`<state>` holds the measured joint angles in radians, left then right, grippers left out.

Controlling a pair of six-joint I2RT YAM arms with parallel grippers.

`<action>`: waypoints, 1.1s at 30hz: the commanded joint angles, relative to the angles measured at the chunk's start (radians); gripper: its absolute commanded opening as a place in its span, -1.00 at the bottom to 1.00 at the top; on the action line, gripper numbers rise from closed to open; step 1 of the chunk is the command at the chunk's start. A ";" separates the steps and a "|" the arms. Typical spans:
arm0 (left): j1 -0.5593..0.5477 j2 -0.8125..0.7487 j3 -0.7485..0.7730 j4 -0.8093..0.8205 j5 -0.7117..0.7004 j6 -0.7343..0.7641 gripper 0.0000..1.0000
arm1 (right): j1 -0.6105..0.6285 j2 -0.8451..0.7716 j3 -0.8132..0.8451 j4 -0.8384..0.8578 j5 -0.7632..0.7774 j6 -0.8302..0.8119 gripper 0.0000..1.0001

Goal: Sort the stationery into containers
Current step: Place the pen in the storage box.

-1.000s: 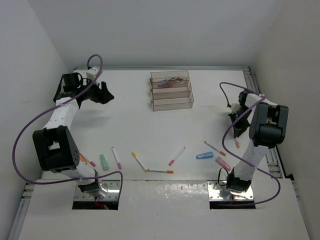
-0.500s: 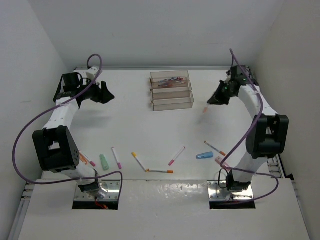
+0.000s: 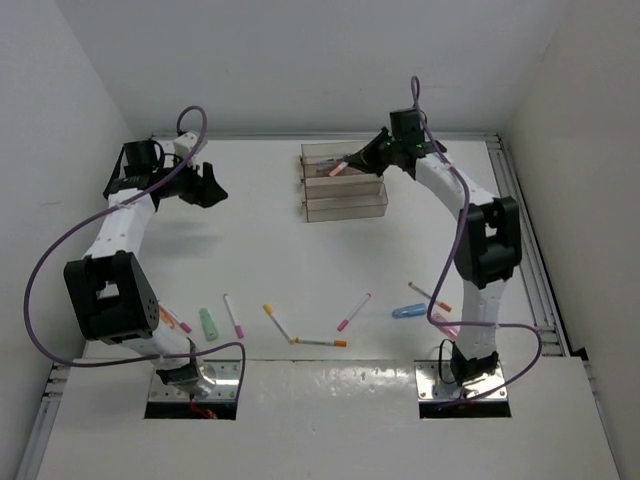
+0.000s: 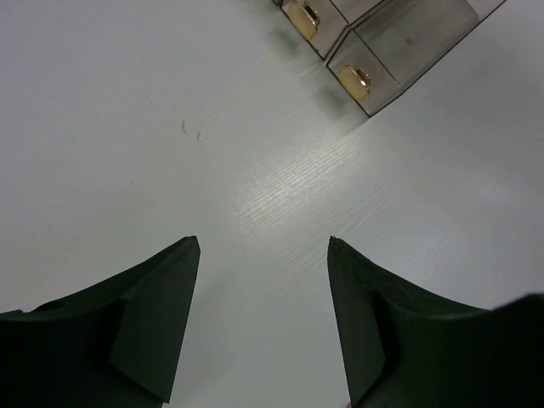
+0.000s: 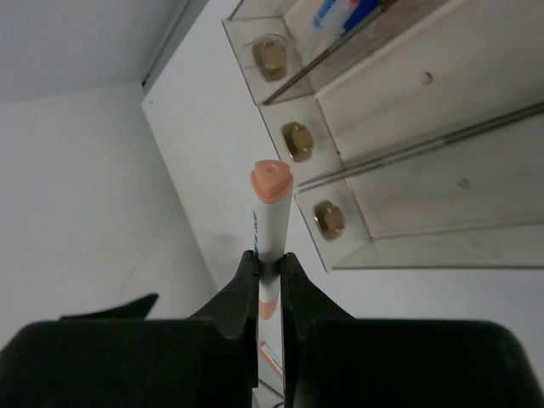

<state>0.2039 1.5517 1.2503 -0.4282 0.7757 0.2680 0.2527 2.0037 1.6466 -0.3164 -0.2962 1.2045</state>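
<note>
My right gripper [image 3: 352, 162] is shut on a white pen with a peach-orange cap [image 5: 271, 208] and holds it over the clear containers [image 3: 345, 201], a stepped row of three trays at the back middle. In the right wrist view the pen sticks up between the fingers [image 5: 247, 285], with the containers [image 5: 408, 221] to its right. The far tray holds some pens [image 5: 340, 12]. My left gripper [image 3: 212, 186] hangs open and empty at the back left, and its wrist view shows bare table between the jaws and the containers' corner [image 4: 399, 47].
Loose stationery lies along the near side of the table: a green piece [image 3: 208, 323], a pink-tipped pen [image 3: 232, 315], a yellow-tipped pen [image 3: 277, 322], an orange-tipped pen [image 3: 320, 342], another pink-tipped pen [image 3: 353, 311], a blue piece [image 3: 408, 311] and a pen [image 3: 430, 297] by the right arm.
The right arm has swung from the table's right side up and left to the containers, carrying the pen. The left arm has stayed still.
</note>
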 commanded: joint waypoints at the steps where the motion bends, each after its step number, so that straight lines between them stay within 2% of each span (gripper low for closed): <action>1: 0.000 -0.027 0.052 -0.072 -0.010 0.083 0.36 | 0.029 0.084 0.143 0.094 0.046 0.165 -1.00; 4: -0.003 -0.021 0.076 -0.098 -0.010 0.091 0.36 | 0.036 0.174 0.282 0.022 0.080 0.204 -1.00; 17: -0.011 0.001 0.110 -0.135 -0.035 0.080 0.37 | 0.042 0.291 0.282 -0.041 0.170 0.300 -1.00; 19: -0.012 -0.004 0.109 -0.133 -0.042 0.074 0.36 | 0.042 0.300 0.277 -0.061 0.186 0.326 -0.91; 23: -0.015 -0.002 0.121 -0.116 -0.059 0.071 0.37 | 0.040 0.282 0.249 -0.067 0.207 0.328 -0.58; 24: -0.015 0.001 0.127 -0.100 -0.056 0.063 0.37 | 0.039 0.255 0.239 -0.063 0.200 0.305 -0.43; 27: -0.021 0.019 0.143 -0.070 -0.036 0.047 0.37 | 0.017 0.163 0.159 -0.012 0.123 0.218 -0.24; 29: -0.026 0.033 0.140 -0.038 -0.027 0.031 0.38 | -0.010 0.106 0.075 0.037 0.016 0.138 -0.24; 30: -0.032 0.044 0.135 -0.024 -0.020 0.025 0.38 | -0.021 0.048 0.044 0.052 -0.025 0.028 -0.21; 31: -0.035 0.048 0.130 -0.012 -0.015 0.022 0.37 | -0.053 0.017 0.012 0.069 -0.076 -0.044 -0.21; 32: -0.037 0.053 0.127 0.015 -0.009 0.010 0.38 | -0.070 -0.009 -0.052 0.097 -0.203 -0.124 -0.26; 33: -0.041 0.060 0.126 0.028 0.002 0.007 0.37 | -0.110 -0.054 -0.074 0.091 -0.272 -0.304 -0.52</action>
<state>0.1818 1.5967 1.3560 -0.4850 0.7311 0.3016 0.2245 2.1159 1.6215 -0.3199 -0.3264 1.2434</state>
